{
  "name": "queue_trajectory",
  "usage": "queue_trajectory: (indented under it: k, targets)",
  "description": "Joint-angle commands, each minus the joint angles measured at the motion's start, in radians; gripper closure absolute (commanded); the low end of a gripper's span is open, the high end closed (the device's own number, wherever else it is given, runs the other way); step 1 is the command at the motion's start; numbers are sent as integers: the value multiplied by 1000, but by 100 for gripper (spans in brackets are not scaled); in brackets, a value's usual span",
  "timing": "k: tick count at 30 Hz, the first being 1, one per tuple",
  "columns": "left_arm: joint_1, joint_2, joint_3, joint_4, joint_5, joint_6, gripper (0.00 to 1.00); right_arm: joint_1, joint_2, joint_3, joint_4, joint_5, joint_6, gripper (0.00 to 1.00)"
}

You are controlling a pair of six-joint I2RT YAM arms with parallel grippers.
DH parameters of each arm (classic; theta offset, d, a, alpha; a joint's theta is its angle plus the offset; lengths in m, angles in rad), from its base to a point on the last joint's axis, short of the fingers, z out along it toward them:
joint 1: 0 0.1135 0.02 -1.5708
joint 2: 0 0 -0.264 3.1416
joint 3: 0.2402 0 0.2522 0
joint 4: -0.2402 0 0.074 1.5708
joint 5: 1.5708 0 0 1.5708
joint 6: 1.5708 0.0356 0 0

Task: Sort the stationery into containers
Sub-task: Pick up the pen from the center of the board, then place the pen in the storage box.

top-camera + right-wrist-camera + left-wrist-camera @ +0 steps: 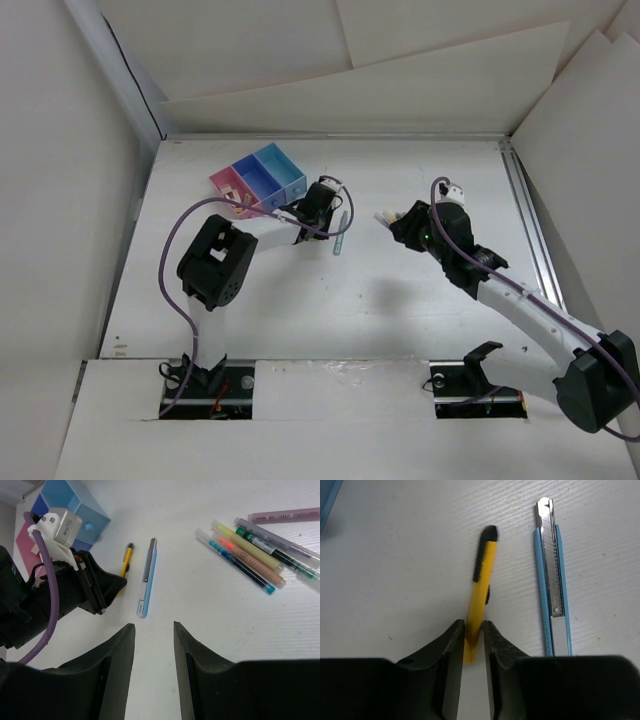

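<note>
The left claw [474, 642] was clenched on the near end of the yellow pen [483, 580], with one black finger pressed against each side of it. The pen lay flat on the white counter [395, 580], and its black tip pointed away from the claw. Just beside it, on the right in the left wrist view, lay a blue cutter [553, 595] with a silver blade. The two lay almost side by side but did not touch. The three boxes [258, 178] stood joined in a row at the far left of the counter, close to the left claw. There was the pink box [226, 184], the dark blue box [254, 177] in the middle and the light blue box [284, 168]. The right claw [154, 627] was released. Its fingers stood apart with nothing between them, and it hung above the counter near the cutter. A bunch of coloured pens [250, 555] lay close together on the right side, well apart from the yellow pen. A purple pen [285, 515] lay just past them.
</note>
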Motion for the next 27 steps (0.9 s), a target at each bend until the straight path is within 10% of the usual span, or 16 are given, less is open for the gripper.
queue_trajectory:
  k: [1,15,27]
  targets:
    - [-12,29,29,-29,-21,18,93,-6,-22,-5,56,-12,-13,57]
    - [18,-288,31,66,71,-290,100,-6,-42,-23,66,-2,-13,57]
    - [389,-388,-93,196,148,-631,100,-6,-42,-33,66,-12,-13,57]
